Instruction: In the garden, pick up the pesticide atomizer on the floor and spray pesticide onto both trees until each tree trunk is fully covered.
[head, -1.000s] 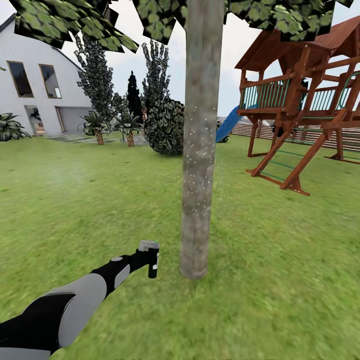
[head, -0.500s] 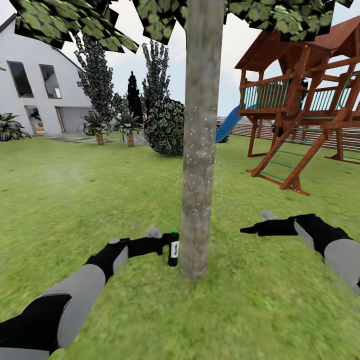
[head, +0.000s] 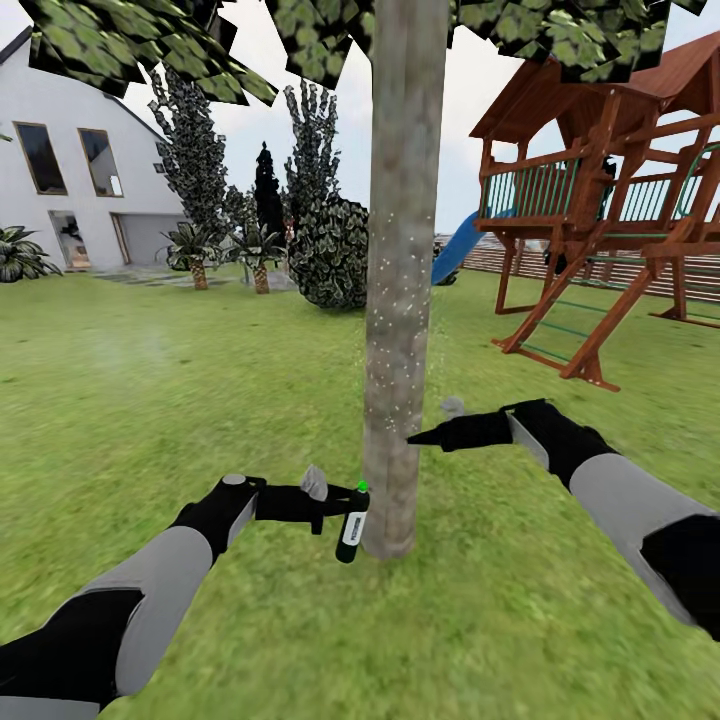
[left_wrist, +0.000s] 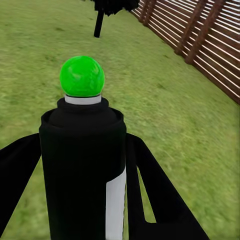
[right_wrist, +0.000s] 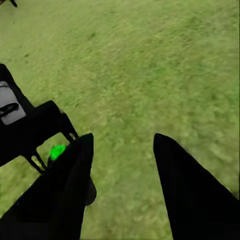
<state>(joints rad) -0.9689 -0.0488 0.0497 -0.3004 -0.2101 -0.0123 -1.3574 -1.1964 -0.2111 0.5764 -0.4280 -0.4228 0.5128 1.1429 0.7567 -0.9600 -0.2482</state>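
Low against the tree trunk (head: 398, 330), the left tool (head: 345, 500) pinches the pesticide atomizer (head: 352, 522), green spot up and the bottle just beside the bark near the lawn (head: 150, 400). The right tool (head: 418, 438), fingers spread and empty, reaches in at the trunk's right side. Steady, overlapping sweeps should leave no bare patches

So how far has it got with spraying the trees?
The pick-up looks done: the left end effector holds the atomizer right beside the trunk. Spraying is in hand; white specks dot the trunk's middle, while its base looks bare. The right end effector is open and empty. A second tree would still be left.
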